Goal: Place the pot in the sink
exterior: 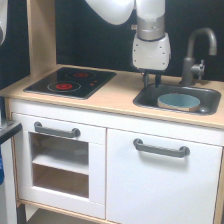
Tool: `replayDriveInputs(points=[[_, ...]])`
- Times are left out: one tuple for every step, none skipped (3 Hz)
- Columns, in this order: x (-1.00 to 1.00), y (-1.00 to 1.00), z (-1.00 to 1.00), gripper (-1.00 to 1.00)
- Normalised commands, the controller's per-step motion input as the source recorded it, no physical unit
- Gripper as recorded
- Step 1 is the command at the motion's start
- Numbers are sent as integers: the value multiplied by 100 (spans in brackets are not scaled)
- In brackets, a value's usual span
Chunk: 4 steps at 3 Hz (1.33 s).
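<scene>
The pot point(179, 101) sits inside the sink point(147, 98), toward the exterior view's right side of the basin, upright, with its tan side showing below the blue-grey inside. The claw point(152, 78) hangs above the sink's back edge on the exterior view's left, apart from the pot and holding nothing; its dark fingers are close together, but it is not possible to tell if they are fully closed. The grey faucet point(197, 52) stands behind the sink. The black stovetop point(71, 82) lies on the counter point(117, 95), at the exterior view's left.
</scene>
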Motion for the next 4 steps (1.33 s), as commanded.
replayDriveInputs(points=[[-19,-9,53,100],[-24,-9,52,100],[-29,-10,53,100],[-31,-8,54,100]])
